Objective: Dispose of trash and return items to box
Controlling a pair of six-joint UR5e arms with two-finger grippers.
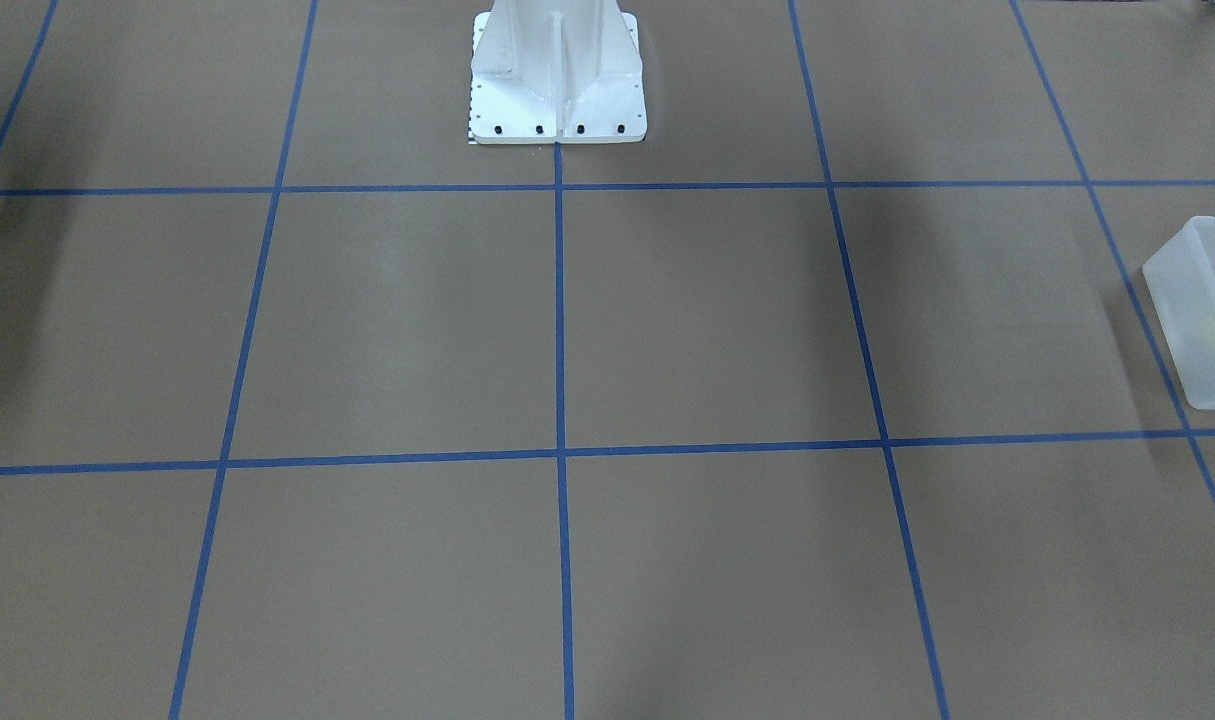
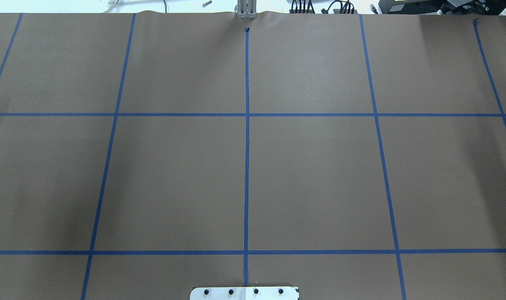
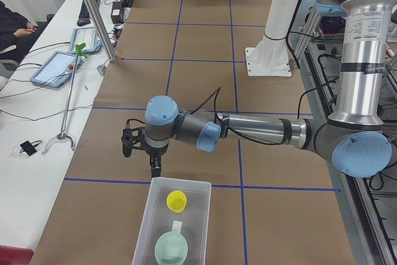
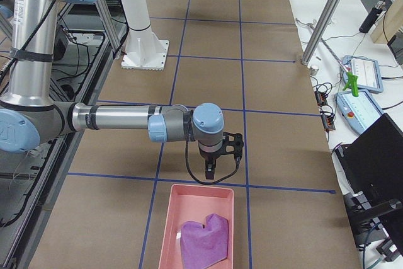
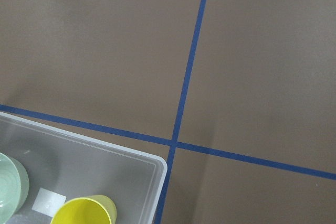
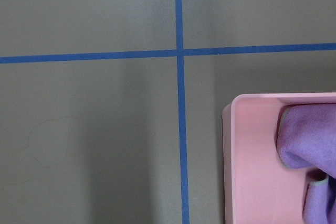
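Exterior left view: yellow cup [image 3: 177, 200] upright inside box [image 3: 183, 181], beside pale green bowl [image 3: 171, 247]. Cup likely light, stiff, slick plastic; pinch across rim. Above bench, left pincer [image 3: 155, 170] hangs just beyond box, right pincer [image 4: 210, 171] near pink tray [image 4: 165, 231]; whether either is spread, cannot tell.

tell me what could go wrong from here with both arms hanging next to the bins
1. The left gripper hangs close beside the box rim; a low sweep could shove the box and tip the yellow cup.
2. The right gripper sits just as near the pink bin; a careless low move may nudge it, with the purple cloth inside.
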